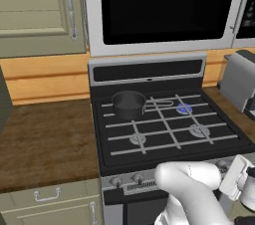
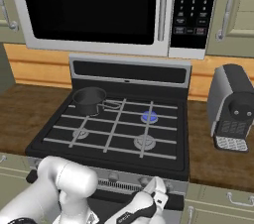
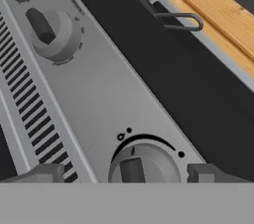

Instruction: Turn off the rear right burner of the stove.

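Note:
The rear right burner [image 1: 184,108] [image 2: 149,116] glows blue under the thin grey grate bars of the black stove [image 1: 149,72] [image 2: 129,74]. My gripper [image 3: 124,174] hangs low at the stove's front right, facing the silver control panel. It is open. Its two fingertips [image 3: 42,173] stand wide on either side of a round silver knob [image 3: 144,166] with a dark grip bar, and neither touches it. In the right base view my hand [image 2: 151,199] sits just below the front panel's right part.
A dark pot [image 1: 128,103] [image 2: 89,100] with a wire handle stands on the rear left burner. Two more knobs [image 3: 54,32] lie further left along the panel. A grey coffee machine [image 2: 230,109] stands on the right counter. The microwave [image 2: 94,5] hangs above.

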Robot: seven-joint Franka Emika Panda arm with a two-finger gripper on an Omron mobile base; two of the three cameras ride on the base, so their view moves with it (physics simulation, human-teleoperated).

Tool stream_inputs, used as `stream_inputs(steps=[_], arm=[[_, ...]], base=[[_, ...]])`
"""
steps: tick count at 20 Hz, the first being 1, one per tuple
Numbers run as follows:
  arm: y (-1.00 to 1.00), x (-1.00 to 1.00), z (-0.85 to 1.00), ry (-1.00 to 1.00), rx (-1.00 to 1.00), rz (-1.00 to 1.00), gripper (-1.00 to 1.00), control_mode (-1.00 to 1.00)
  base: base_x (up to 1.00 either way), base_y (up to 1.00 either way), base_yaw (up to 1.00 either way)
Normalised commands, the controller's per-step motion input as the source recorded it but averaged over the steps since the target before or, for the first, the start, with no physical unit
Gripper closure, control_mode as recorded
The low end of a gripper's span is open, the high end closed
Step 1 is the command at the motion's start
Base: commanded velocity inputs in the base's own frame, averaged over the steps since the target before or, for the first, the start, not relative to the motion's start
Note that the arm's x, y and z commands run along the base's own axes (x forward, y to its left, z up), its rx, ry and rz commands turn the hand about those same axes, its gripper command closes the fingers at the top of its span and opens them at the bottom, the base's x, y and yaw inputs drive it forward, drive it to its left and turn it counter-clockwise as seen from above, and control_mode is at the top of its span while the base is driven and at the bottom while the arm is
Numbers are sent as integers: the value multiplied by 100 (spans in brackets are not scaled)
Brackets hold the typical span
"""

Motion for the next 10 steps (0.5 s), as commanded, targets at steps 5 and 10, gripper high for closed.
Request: stream_inputs(steps=[5,10], arm=[[0,3,0,0,0,0,-100,-100],[0,11,0,0,0,0,100,-100]], base=[[0,0,0],[0,0,0]])
